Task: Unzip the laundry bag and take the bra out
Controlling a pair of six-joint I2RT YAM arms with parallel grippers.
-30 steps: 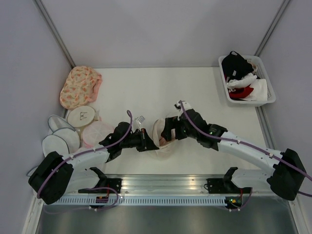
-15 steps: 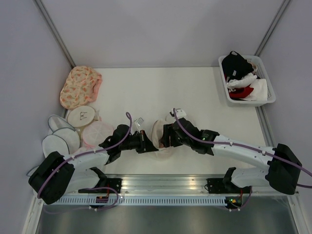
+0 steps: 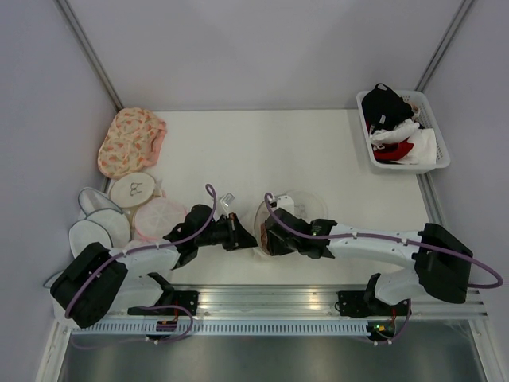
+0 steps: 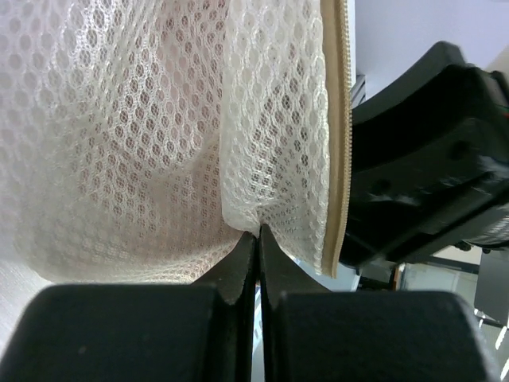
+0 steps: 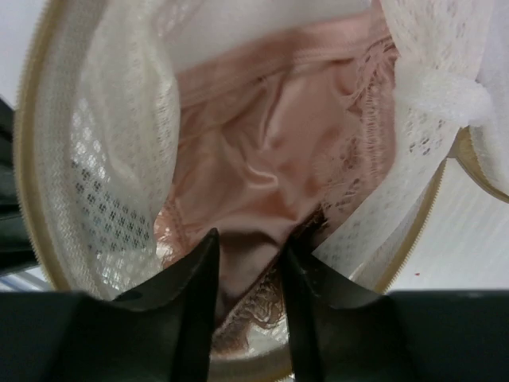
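Observation:
The laundry bag (image 3: 260, 213), a cream mesh drum, stands on its side between both arms with its zip open and its round flap (image 3: 306, 204) folded back. My left gripper (image 3: 247, 235) is shut on a pinch of the bag's mesh wall (image 4: 119, 119), its tips (image 4: 258, 231) pressed together just beside the zip tape (image 4: 340, 135). My right gripper (image 5: 248, 237) reaches into the bag's mouth (image 5: 119, 199). Its fingers (image 5: 199, 278) are drawn in on a fold of the pink satin-and-lace bra (image 5: 270, 159) that lies inside.
At the left lie a peach floral bag (image 3: 130, 141) and several round white pouches (image 3: 134, 189). A white basket (image 3: 440, 155) of garments stands at the back right. The small clear piece just behind the left gripper is its own camera mount.
My right arm has dropped lower and pushed forward into the bag's mouth, and its fingers have closed from wide apart onto the bra. The left gripper has kept its hold on the mesh.

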